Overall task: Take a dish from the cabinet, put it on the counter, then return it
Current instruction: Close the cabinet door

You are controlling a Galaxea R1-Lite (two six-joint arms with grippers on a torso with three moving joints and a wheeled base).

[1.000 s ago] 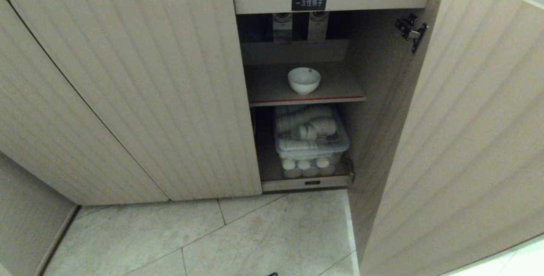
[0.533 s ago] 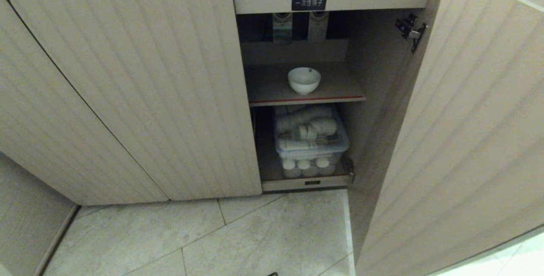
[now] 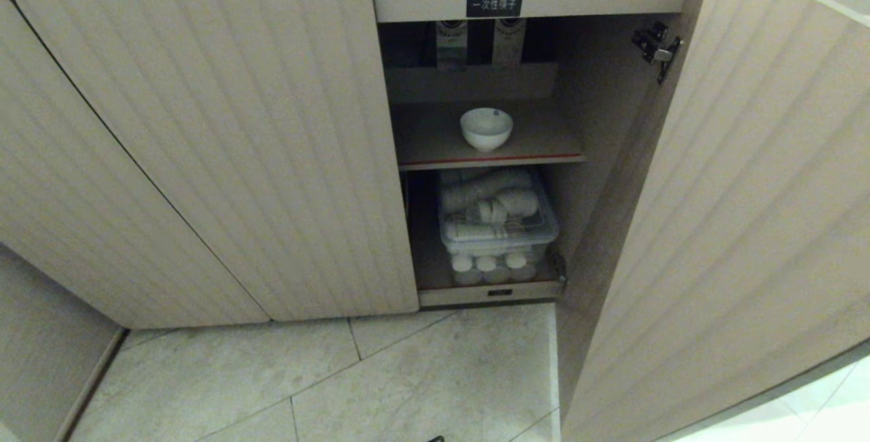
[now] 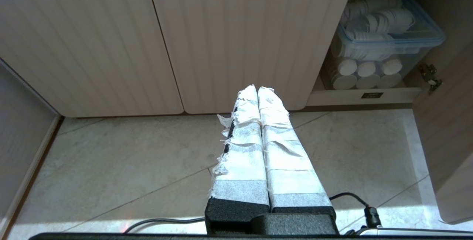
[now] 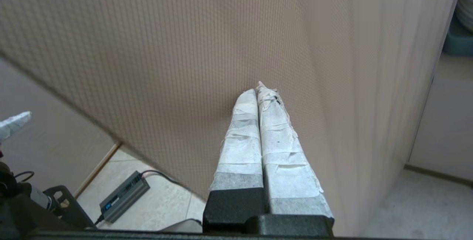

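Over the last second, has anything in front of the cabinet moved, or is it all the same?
The open right-hand door has swung slightly toward closed, its lower edge sweeping further across the floor. The right gripper, fingers shut, has its tips at the door's ribbed face. Nothing was taken or let go. The dish stayed on the red-edged shelf, the clear bin below it, and the left gripper stayed shut above the floor.

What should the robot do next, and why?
Probably swing the door a little further closed. The shut right gripper is at the door's ribbed face, and the bowl sits untouched on the red-edged shelf inside.
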